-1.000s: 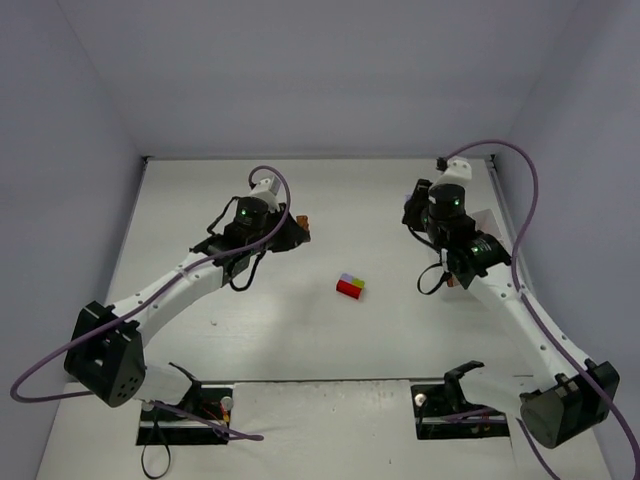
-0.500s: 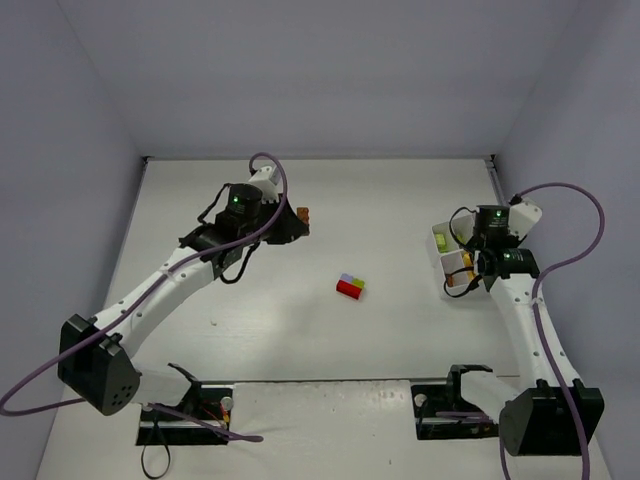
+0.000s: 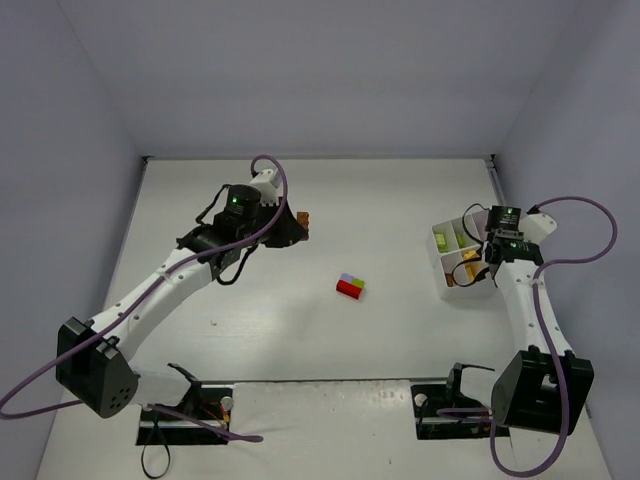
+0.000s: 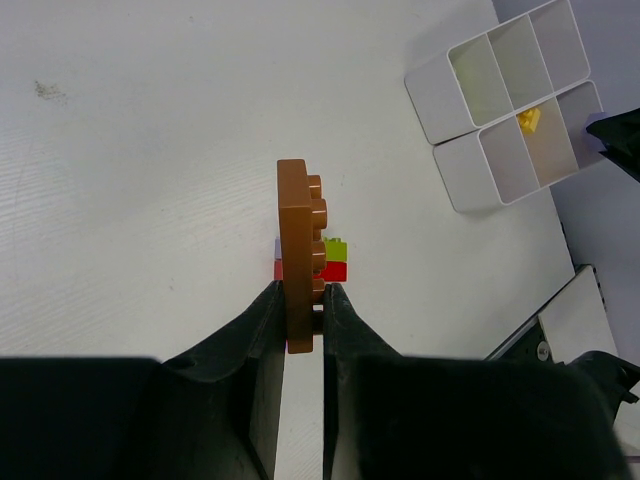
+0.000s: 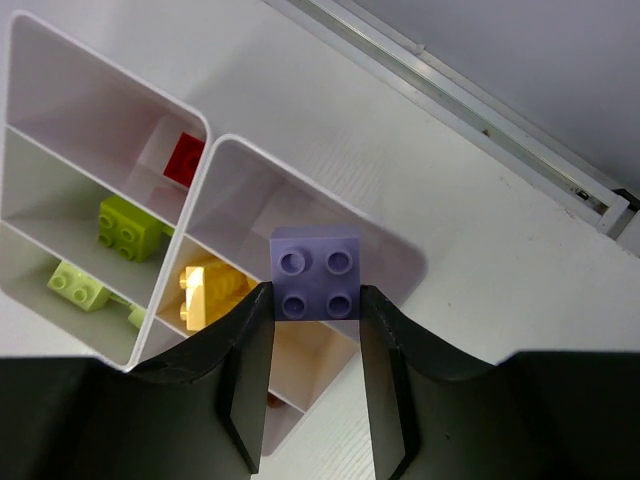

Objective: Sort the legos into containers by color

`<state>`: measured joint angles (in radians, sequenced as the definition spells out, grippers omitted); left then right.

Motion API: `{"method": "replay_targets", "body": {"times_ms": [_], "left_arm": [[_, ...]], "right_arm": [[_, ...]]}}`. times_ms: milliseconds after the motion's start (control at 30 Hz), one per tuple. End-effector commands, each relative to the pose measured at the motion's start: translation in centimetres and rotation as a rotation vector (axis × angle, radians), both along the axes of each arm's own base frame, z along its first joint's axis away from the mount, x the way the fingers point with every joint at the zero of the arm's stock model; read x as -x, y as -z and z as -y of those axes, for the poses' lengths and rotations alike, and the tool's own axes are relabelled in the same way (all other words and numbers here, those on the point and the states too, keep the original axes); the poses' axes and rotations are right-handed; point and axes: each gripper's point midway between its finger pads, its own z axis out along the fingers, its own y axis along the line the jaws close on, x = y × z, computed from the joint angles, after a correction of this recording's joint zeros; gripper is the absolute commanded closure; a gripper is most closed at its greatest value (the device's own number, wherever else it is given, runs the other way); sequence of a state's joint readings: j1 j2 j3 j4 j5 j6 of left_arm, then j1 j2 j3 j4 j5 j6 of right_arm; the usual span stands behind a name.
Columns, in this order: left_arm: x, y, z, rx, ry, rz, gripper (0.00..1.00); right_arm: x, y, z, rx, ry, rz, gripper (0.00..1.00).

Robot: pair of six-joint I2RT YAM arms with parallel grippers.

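Right wrist view: white tray (image 5: 90, 110) holds green, yellow, red bricks (image 5: 130, 228); right gripper (image 5: 317, 300) pinches a lavender brick (image 5: 316, 270), studs facing camera, above it. Left gripper (image 4: 301, 300) clamps a brown plate (image 4: 296, 240) edgewise, pointing 12 o'clock.

My 2 arms match: the left arm (image 3: 170, 285) and right arm (image 3: 527, 310) have slim white links joined by black housings, each ending in a chunky black base block (image 3: 95, 362). A purple cable (image 3: 577, 199) loops along each arm. A small green light (image 3: 237, 198) glows near each wrist. In the wrist views, the fingers (image 4: 255, 370) are matte black, tapering wedges.
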<state>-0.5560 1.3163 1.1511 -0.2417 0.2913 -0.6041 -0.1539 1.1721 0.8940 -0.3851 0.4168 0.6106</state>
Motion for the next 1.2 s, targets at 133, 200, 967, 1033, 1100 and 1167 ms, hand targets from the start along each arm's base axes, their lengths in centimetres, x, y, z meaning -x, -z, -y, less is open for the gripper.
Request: {"method": "replay_targets", "body": {"times_ms": [133,200,967,1033,1100,1167], "left_arm": [[0.0,-3.8,0.2,0.054,0.025,0.098,0.99],[0.0,-3.8,0.3,0.055,0.029,0.097,0.99],[0.9,-5.0,2.5,0.049,0.263,0.274,0.99],[1.0,-5.1,2.6,0.037,0.28,0.305,0.99],[1.3,-5.5,2.8,0.042,0.298,0.332,0.99],[1.4,-5.9,3.0,0.036,0.309,0.364,0.99]], "right_arm": [[-0.8,-0.2,1.5,0.012,0.062,0.04,0.71],[-0.9,-0.3,1.4,0.013,0.056,0.042,0.61],[-6.2,-16.2,-24.1,-0.257,-1.176,0.645,0.39],[-6.0,-17.4,-26.9,-0.296,-1.238,0.693,0.37],[-4.9,-18.9,-30.7,-0.328,-1.34,0.748,0.31],[-4.6,-19.1,-33.1,-0.362,-1.395,0.754,0.3]]}}
